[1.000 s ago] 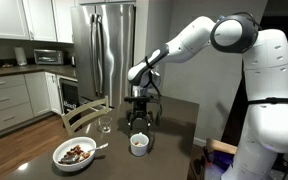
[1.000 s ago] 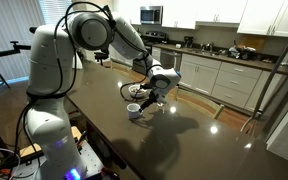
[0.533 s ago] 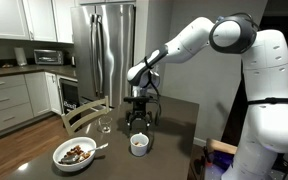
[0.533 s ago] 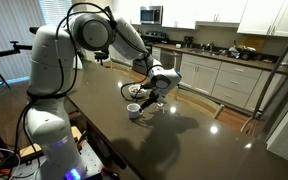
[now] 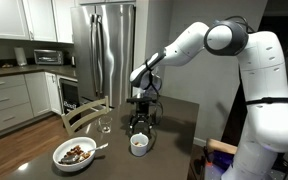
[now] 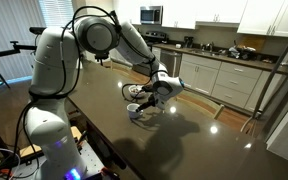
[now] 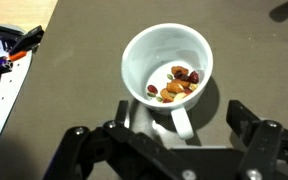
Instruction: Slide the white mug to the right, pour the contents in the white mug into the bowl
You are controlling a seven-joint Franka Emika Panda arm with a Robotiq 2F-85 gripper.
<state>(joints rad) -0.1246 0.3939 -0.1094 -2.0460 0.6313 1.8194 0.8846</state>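
Claw [image 5: 139, 120] open to full spread and empty, poised beside the white mug [image 5: 139, 144] with no contact visible in either exterior view. Mug location: upright on the dark worktop [image 5: 176, 128], near its front edge, well apart from the bowl [image 5: 56, 152], which sits toward the chair side and already holds brown food. Contents of the mug, as seen in the wrist view: a small heap of brown pieces [image 7: 180, 84] lying against one side of the floor, handle [image 7: 180, 121] pointing toward the claw [image 7: 160, 126], jaws standing wide on either side of it. Step in hand, by judgement: approach and alignment ahead of the slide; neither the slide nor the pour begun. For the next move, descend straight down until the jaws straddle the mug wall or the handle, then close firmly before applying any sideways load. Hold the mug base flat on the worktop during the slide to avoid tipping and spilling the pieces. Watch clearance to the clear drinking glass [image 5: 105, 125] standing farther back, between mug and bowl. Reserve lifting and tilting for the pour, and only once the rim is over the bowl.
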